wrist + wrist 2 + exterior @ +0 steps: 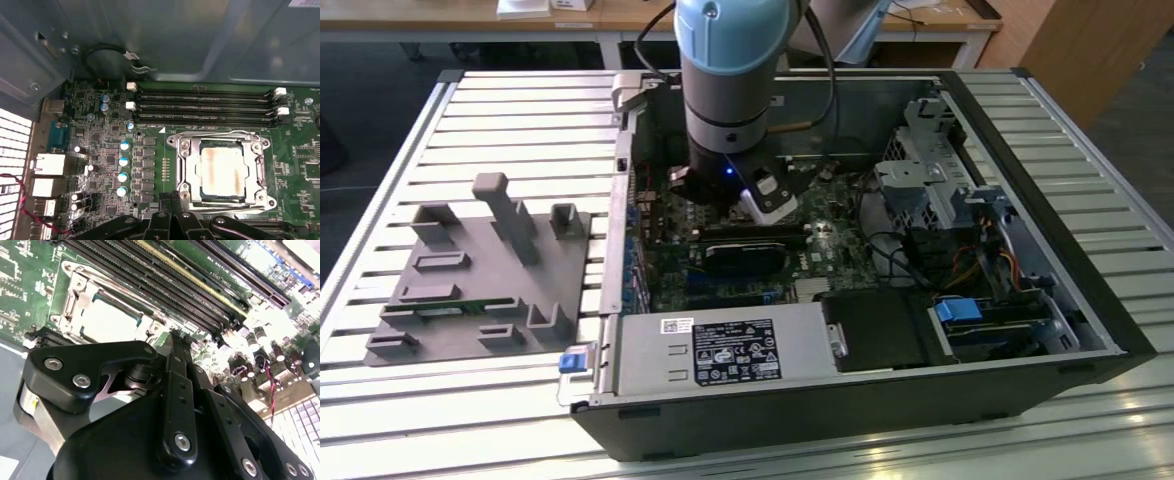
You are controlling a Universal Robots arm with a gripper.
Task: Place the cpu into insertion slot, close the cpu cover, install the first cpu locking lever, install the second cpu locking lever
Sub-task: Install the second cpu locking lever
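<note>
The cpu [222, 172] is a pale silver square lying flat in the insertion slot [220, 198] on the green board. The cpu cover [222, 136], a dull metal frame with a square window, lies down around the chip's edges. My gripper [170, 201] hovers just off one side of the socket, its two black fingers pressed together and holding nothing. In the second wrist view the cpu [110, 320] sits just beyond the shut gripper [175, 337]. In the exterior view my gripper [718, 195] reaches down into the open computer case, and the arm hides the socket.
Black memory slots [205, 105] run along one side of the socket. A black module [740, 255] and a white-labelled power supply box [720, 350] lie nearer the case front. A grey fixture tray [480, 270] sits at the exterior view's left. Red and black wires [20, 200] hang by the rear ports.
</note>
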